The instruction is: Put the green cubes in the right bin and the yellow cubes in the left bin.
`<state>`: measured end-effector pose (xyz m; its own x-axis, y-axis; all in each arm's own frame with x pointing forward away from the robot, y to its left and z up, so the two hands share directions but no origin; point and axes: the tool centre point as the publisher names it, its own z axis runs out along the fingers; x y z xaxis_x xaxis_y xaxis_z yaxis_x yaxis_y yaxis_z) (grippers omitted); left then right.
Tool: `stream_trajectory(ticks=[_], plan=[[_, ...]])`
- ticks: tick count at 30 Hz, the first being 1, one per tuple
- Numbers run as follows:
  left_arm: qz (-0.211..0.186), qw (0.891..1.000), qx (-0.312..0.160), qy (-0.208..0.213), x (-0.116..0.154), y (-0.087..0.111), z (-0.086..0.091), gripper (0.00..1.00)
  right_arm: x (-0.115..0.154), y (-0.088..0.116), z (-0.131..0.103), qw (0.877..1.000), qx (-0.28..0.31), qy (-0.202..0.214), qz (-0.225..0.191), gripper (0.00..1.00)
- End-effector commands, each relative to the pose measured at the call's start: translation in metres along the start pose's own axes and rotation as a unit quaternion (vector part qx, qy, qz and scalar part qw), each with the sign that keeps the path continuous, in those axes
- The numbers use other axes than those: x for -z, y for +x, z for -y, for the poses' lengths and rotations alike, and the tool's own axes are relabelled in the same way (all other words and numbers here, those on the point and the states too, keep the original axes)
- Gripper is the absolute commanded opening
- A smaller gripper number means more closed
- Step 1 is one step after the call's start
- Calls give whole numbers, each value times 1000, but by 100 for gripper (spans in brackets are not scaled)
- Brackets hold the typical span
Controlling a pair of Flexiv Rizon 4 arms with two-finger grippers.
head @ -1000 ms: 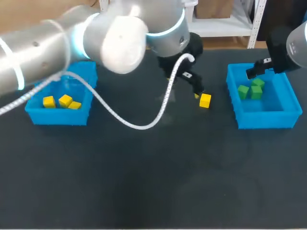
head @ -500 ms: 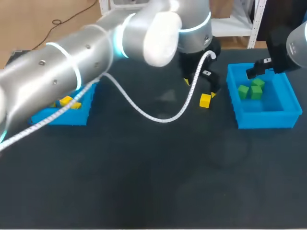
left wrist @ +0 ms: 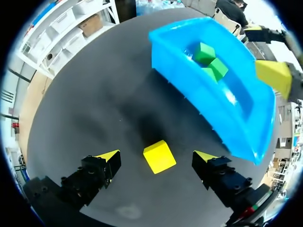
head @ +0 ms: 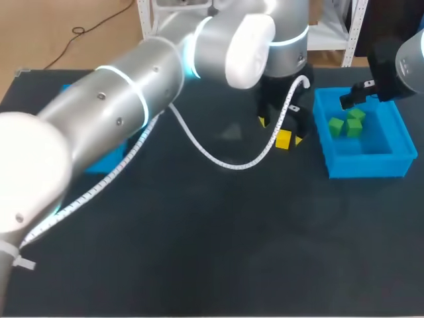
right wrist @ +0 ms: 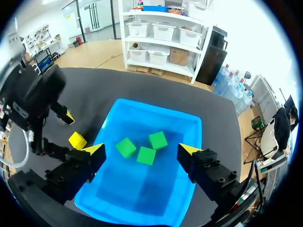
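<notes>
Dark tabletop (head: 218, 252), bins sitting at 9 and 3 o'clock. Three green cubes (right wrist: 146, 155) lying in right bin (head: 368, 165), so green half looking done. Left bin (head: 109, 158) mostly hiding behind left arm (contents not showing). One yellow cube (left wrist: 159, 156) lying on table near right bin, at its 9 o'clock; probably last job. Cube looking small, bright, sharp-edged, sitting flat. Left gripper (head: 281, 131) straddling it, fingers spread wide, not touching. Right gripper (right wrist: 141, 150) hanging over right bin, wide open, empty.
</notes>
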<state>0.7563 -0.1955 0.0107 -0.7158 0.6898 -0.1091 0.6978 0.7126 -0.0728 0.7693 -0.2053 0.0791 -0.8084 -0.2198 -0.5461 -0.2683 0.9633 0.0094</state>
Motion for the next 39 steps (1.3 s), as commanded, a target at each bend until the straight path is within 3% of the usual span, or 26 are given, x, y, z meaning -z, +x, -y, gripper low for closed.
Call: stream_trajectory(ticks=[1,7,8,9,10,18,23,26,30,35,39], plan=[[-20,1000,1,-4,-9,-7,0,100,0,1,-1,1000,0,2,2,100],[-33,999,1,-20,-21,-6,0,100,0,1,-1,1000,0,2,2,100],[-33,999,2,-19,-23,-5,0,42,0,1,-1,1000,0,2,2,100],[-34,999,4,-21,-24,-5,0,17,0,1,-1,1000,0,2,2,100],[-35,999,2,-23,-26,-4,0,0,0,1,-1,1000,0,2,2,100],[-25,1000,-1,-17,-19,4,-4,0,0,1,-1,1000,0,2,2,100],[18,999,9,-32,11,9,-26,0,0,1,-1,1000,0,2,2,100],[54,997,34,-43,41,18,-51,0,0,1,-1,1000,0,2,2,100],[95,990,79,-74,81,43,-97,0,0,1,-1,1000,0,2,2,100],[118,973,155,-120,118,96,-158,0,0,1,-1,1000,0,2,2,100],[128,954,223,-152,137,147,-200,0,0,1,-1,1000,0,2,2,100]])
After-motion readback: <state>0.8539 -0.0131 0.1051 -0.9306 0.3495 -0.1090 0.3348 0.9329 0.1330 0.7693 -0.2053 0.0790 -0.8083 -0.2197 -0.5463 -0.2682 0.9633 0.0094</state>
